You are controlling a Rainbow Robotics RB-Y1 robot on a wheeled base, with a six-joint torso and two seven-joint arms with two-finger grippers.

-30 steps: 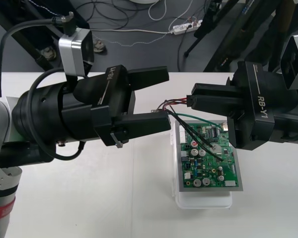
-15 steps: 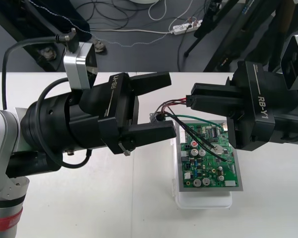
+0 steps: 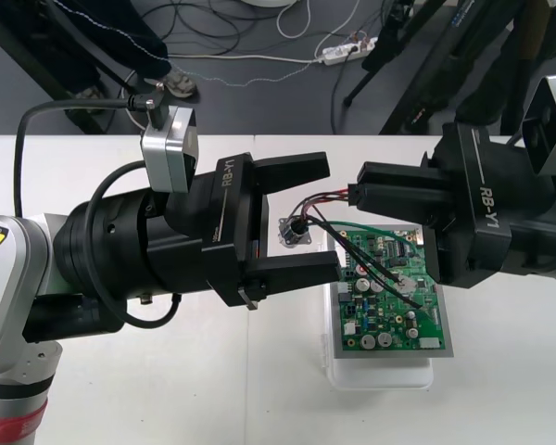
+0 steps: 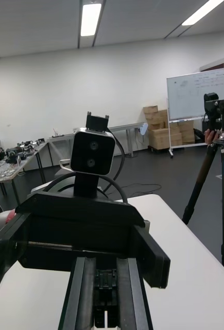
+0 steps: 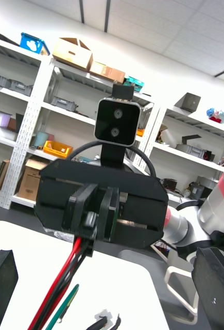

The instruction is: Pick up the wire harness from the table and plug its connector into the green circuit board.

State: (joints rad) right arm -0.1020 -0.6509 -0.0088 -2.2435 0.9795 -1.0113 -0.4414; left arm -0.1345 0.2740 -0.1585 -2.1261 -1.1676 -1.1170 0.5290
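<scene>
Wire harness (image 3: 317,197): hanging above the counter (image 3: 167,389), its black connector being pinched in the closed jaws of the right gripper (image 3: 358,193). Green and black strands are trailing down over the green circuit board (image 3: 389,315), which is sitting on a white base (image 3: 380,375). The round metal socket (image 3: 292,231) is dangling between the wide-spread jaws of the left gripper (image 3: 326,218), which are holding nothing. The held plug is not seated in the board.

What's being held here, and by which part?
The right gripper pinches the harness by its black connector; the left gripper, open around the metal socket, holds nothing.
</scene>
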